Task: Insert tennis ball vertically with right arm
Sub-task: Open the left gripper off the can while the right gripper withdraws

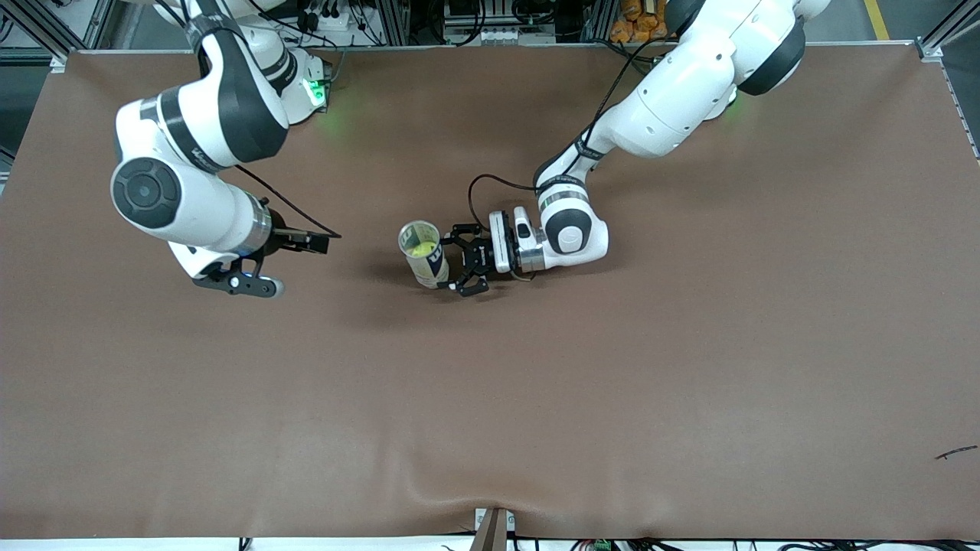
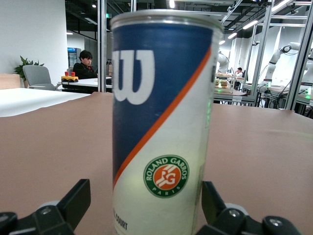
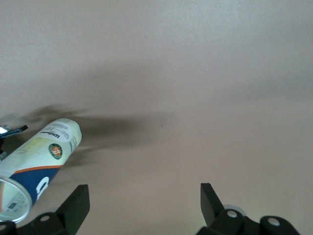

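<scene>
In the front view, a can (image 1: 423, 253) stands upright at the middle of the frame on the brown table (image 1: 612, 398), its mouth open upward so a ball can drop straight in. The tennis ball (image 1: 419, 248) shows as a yellow patch inside that mouth, so it seems already in, though its depth is hard to judge. The left pincer (image 1: 462, 261) lies level beside the can, fingers spread on either side of its lower wall, probably to steady it; contact cannot be told. The right pincer (image 1: 253, 282) hangs over bare table at centre left of the frame, empty

In the left wrist view, the can (image 2: 161, 127) fills the middle of the frame, upright, with the left pincer's (image 2: 146, 215) fingers (image 2: 73, 203) apart at the bottom corners, clear gaps showing

In the right wrist view, the can (image 3: 36, 159) sits at lower left and the right pincer's (image 3: 144, 210) fingers (image 3: 73, 205) stand wide with nothing between them
</scene>
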### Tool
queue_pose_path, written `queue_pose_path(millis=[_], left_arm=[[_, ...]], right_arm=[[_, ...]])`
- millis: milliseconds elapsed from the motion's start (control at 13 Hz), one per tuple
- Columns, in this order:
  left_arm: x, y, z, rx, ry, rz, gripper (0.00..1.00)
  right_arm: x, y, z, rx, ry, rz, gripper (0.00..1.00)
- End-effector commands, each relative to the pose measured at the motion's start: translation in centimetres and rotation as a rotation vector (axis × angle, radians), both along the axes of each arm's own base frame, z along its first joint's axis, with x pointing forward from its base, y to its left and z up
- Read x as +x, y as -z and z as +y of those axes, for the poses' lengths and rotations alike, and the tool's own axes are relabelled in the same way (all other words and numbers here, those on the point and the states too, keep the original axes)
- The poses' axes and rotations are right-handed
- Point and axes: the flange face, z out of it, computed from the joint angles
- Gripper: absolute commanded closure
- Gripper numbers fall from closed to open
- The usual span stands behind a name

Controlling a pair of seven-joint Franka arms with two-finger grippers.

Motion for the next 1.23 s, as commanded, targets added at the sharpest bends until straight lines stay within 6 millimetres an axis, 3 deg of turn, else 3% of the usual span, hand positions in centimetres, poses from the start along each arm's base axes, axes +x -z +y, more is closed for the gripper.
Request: queue_pose_path(millis=[0, 460, 767, 997, 1151], left_arm=[[-1.4, -1.1, 1.2, 0.012, 0.004, -0.114, 0.00], [-2.9, -2.4, 5.6, 0.021, 0.031, -0.078, 0.00], [-0.4, -5.2, 11.2, 0.053, 0.124, -0.050, 0.00], [2.0, -6.7, 15.5, 0.129, 0.190, -0.047, 0.00], [3.5, -6.9, 18.4, 0.172, 0.230, -0.043, 0.00]], right_arm=[[-0.8, -1.7, -2.2, 0.000, -0.060, -0.039, 0.00], [-0.6, -5.4, -9.3, 0.077, -0.290, -0.072, 0.00], [-0.8, -8.1, -15.6, 0.094, -0.215, -0.099, 0.00], [-1.9, -11.8, -16.8, 0.098, -0.231, -0.118, 0.00], [-2.2, -16.1, -17.6, 0.087, -0.227, -0.139, 0.00]])
